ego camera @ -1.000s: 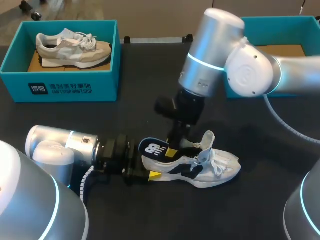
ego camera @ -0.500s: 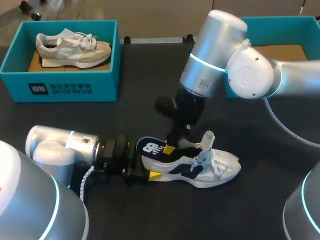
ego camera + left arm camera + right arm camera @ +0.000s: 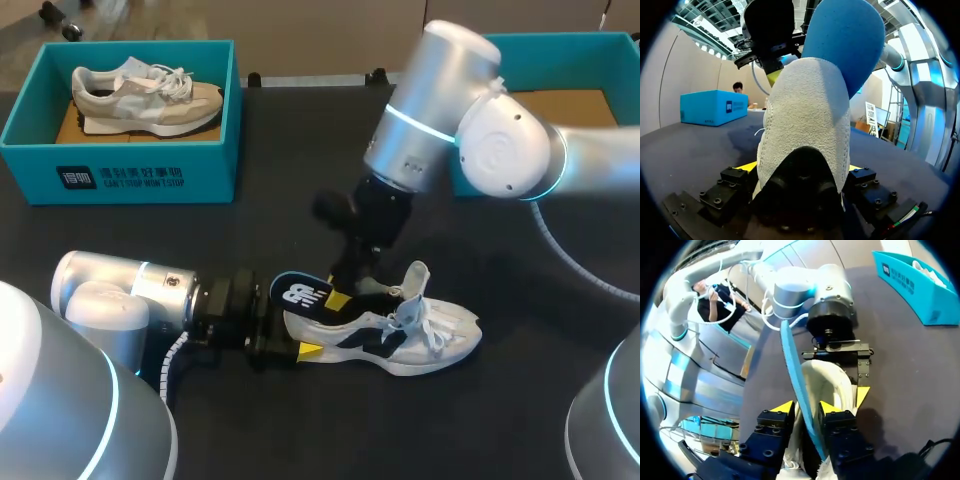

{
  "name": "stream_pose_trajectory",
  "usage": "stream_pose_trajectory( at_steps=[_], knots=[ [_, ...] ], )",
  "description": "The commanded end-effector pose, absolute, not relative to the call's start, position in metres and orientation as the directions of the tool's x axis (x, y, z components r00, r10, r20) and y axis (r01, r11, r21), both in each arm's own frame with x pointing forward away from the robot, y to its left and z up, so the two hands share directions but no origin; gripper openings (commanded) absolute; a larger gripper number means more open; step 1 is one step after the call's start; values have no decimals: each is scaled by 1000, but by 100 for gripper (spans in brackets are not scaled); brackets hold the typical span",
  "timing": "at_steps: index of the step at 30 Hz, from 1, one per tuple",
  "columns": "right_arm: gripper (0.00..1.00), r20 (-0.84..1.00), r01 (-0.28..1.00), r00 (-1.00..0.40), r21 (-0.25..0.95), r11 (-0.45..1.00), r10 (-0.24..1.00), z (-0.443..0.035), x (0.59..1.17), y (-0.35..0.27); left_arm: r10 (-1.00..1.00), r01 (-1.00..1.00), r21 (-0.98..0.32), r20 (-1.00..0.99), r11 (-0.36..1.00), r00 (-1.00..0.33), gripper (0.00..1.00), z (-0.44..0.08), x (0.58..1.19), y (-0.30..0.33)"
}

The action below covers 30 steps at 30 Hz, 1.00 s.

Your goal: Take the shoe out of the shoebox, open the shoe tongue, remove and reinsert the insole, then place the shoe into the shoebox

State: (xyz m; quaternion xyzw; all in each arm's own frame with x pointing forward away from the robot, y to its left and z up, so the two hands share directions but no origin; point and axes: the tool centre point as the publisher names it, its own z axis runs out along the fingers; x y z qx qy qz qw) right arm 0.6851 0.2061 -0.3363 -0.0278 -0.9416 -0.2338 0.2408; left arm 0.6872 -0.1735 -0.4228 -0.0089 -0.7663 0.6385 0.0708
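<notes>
on the black desk (image 3: 280,190), the left tool (image 3: 296,338) is clamping the white mesh sneaker (image 3: 405,342) while the right tool (image 3: 345,295) is pinching its half-out blue foam insole (image 3: 298,294), risking the thin edge slipping free

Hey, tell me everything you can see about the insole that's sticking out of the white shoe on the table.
The insole is thin and looks like flexible foam, dark on top with a white mark, bright blue underneath. Its rounded heel end stands up out of the white shoe, tilted back over the heel; the front part is hidden inside. The right end effector pinches it between its yellow tips. The left end effector grips the shoe's heel, not the insole.
</notes>
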Motion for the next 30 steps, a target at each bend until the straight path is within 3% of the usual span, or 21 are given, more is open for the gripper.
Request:
stream_pose_trajectory(
  at_steps=[1,19,30],
  knots=[
    [34,475,186,-878,446,876,-55,-342,684,201,103,-77,-979,98,188,-990,0,-423,688,-174],
    [35,507,257,-862,443,859,-3,-344,678,203,103,-77,-979,98,188,-990,0,-423,688,-174],
    [28,522,277,-853,439,855,8,-343,679,213,103,-77,-979,98,188,-990,0,-423,688,-174]
  ],
)
